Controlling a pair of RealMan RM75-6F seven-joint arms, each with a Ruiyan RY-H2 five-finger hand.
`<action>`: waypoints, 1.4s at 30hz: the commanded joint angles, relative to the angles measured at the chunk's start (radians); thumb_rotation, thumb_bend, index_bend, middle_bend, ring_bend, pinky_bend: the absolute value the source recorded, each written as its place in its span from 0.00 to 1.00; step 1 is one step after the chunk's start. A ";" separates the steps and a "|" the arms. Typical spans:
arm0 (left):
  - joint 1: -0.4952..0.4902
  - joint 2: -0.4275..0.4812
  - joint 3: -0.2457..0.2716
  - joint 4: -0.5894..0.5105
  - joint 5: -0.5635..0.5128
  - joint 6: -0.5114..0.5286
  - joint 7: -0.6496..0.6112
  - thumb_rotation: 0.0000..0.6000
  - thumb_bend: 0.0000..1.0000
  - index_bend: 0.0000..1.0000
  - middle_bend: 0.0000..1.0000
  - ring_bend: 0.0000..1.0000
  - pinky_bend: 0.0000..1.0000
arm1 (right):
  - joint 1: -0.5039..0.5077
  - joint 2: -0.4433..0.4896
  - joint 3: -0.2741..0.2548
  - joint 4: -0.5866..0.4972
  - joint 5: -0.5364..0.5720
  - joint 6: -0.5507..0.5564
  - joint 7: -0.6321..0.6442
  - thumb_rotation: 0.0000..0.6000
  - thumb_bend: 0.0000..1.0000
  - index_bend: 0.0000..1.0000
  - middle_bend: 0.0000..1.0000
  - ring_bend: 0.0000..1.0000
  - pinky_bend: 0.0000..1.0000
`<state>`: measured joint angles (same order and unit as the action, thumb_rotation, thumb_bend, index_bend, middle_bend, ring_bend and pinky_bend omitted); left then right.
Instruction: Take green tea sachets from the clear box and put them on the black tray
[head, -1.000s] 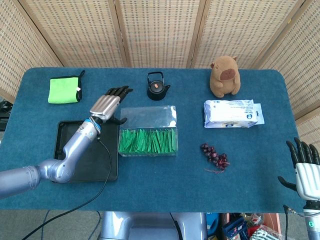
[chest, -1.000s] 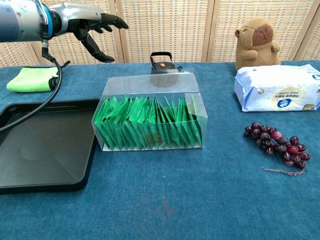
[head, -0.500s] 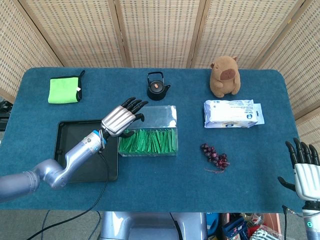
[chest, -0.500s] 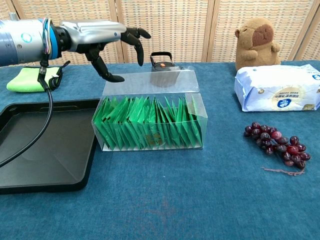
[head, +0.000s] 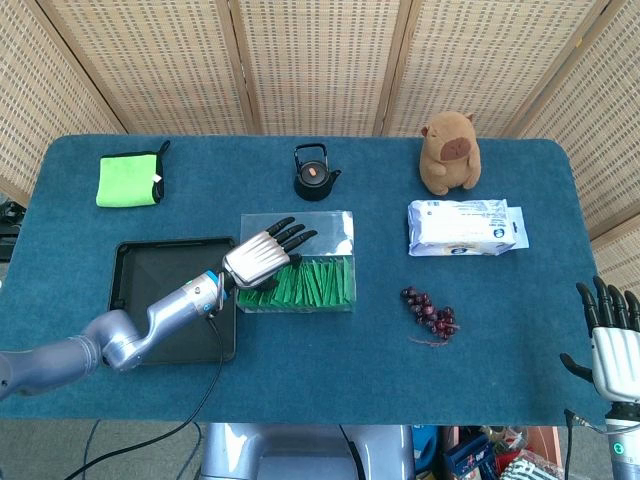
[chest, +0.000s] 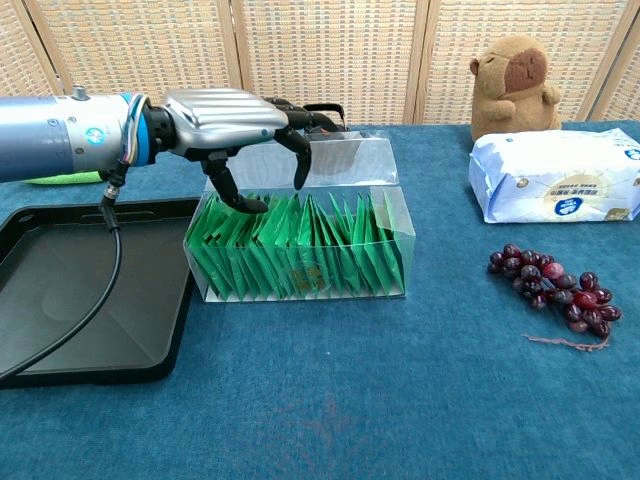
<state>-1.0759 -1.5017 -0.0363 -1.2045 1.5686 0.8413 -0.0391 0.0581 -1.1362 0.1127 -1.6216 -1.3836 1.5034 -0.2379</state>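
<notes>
The clear box (head: 296, 263) (chest: 300, 240) stands mid-table, packed with upright green tea sachets (head: 300, 282) (chest: 290, 250). To its left lies the black tray (head: 140, 300) (chest: 60, 310), with nothing on it. My left hand (head: 265, 252) (chest: 235, 125) hovers over the box's left end, palm down, fingers spread and curved downward, holding nothing; its thumb tip reaches the sachet tops. My right hand (head: 610, 340) shows only in the head view, at the lower right off the table edge, fingers spread and empty.
A black teapot (head: 314, 172) (chest: 325, 125) stands behind the box. A green cloth (head: 130, 180) lies far left. A capybara plush (head: 448, 152) (chest: 512, 85), a wipes pack (head: 463, 227) (chest: 560, 175) and purple grapes (head: 430, 313) (chest: 555, 290) sit on the right.
My left hand has moved right and down, from beside the tray's far corner to over the box's left end, fingers curling toward the sachets. The right hand barely moved.
</notes>
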 joint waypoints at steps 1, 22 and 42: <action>-0.020 -0.034 0.015 0.058 0.045 0.019 -0.040 1.00 0.32 0.42 0.00 0.00 0.00 | 0.001 0.001 0.004 0.002 0.006 -0.003 0.002 1.00 0.00 0.00 0.00 0.00 0.00; -0.061 -0.112 0.023 0.154 0.063 -0.033 -0.064 1.00 0.32 0.44 0.00 0.00 0.00 | 0.001 0.014 0.014 0.008 0.027 -0.013 0.037 1.00 0.00 0.00 0.00 0.00 0.00; -0.071 -0.164 0.013 0.196 0.045 -0.049 -0.063 1.00 0.40 0.51 0.00 0.00 0.00 | 0.005 0.016 0.013 0.012 0.033 -0.026 0.048 1.00 0.00 0.00 0.00 0.00 0.00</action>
<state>-1.1461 -1.6644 -0.0226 -1.0096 1.6140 0.7925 -0.1011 0.0628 -1.1200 0.1253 -1.6097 -1.3510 1.4773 -0.1896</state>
